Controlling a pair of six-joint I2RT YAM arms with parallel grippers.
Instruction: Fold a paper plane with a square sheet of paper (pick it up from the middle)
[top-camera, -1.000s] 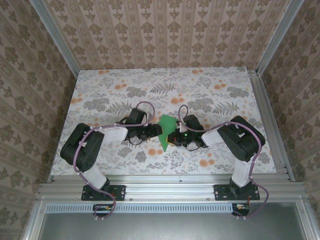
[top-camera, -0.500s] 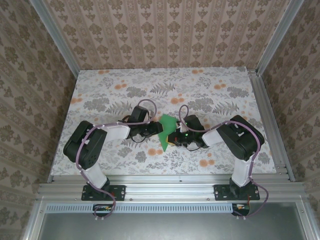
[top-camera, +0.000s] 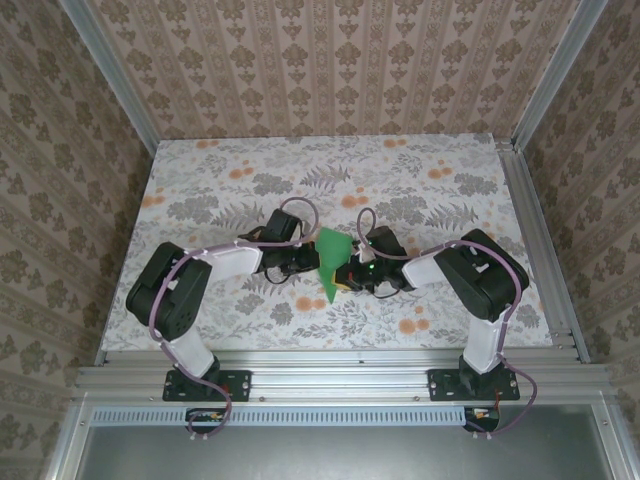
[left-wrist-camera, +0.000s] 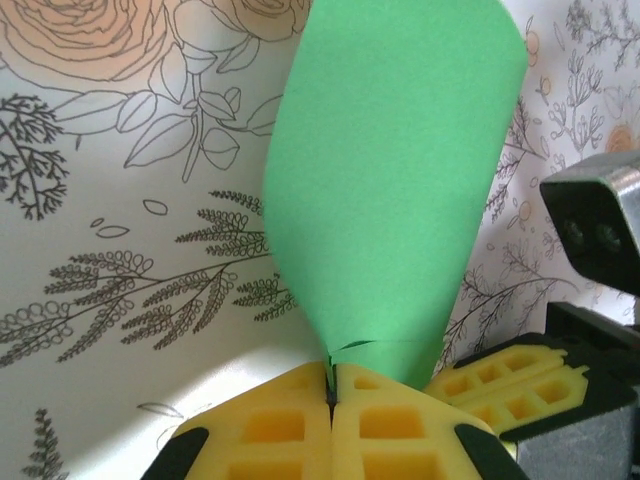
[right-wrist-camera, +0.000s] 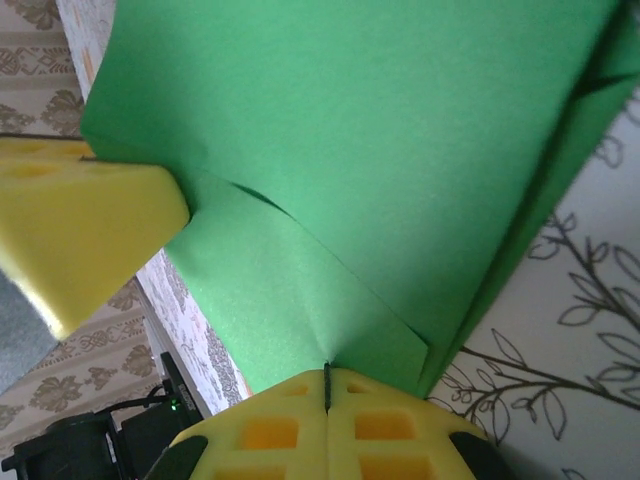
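The square sheet of paper (top-camera: 331, 262) is bright green, folded into layers with a creased flap, and stands off the table between the two arms. My left gripper (top-camera: 313, 262) is shut on its near edge; in the left wrist view the yellow pads (left-wrist-camera: 270, 425) pinch the paper (left-wrist-camera: 400, 180) at the left gripper's tips (left-wrist-camera: 331, 368). My right gripper (top-camera: 346, 274) is shut on the opposite side, where the paper (right-wrist-camera: 350, 150) folds over the right gripper's tips (right-wrist-camera: 327, 368). The left gripper's yellow finger (right-wrist-camera: 90, 220) shows at the paper's far edge.
The floral tabletop (top-camera: 420, 190) lies open behind and to both sides of the arms. Aluminium rails (top-camera: 530, 230) and patterned walls (top-camera: 330, 60) enclose the table. The right gripper's yellow fingers (left-wrist-camera: 520, 375) sit close beside my left gripper.
My left gripper closed from open onto the paper's edge and shifted slightly right. The paper stands nearly as before. The right gripper kept its grip.
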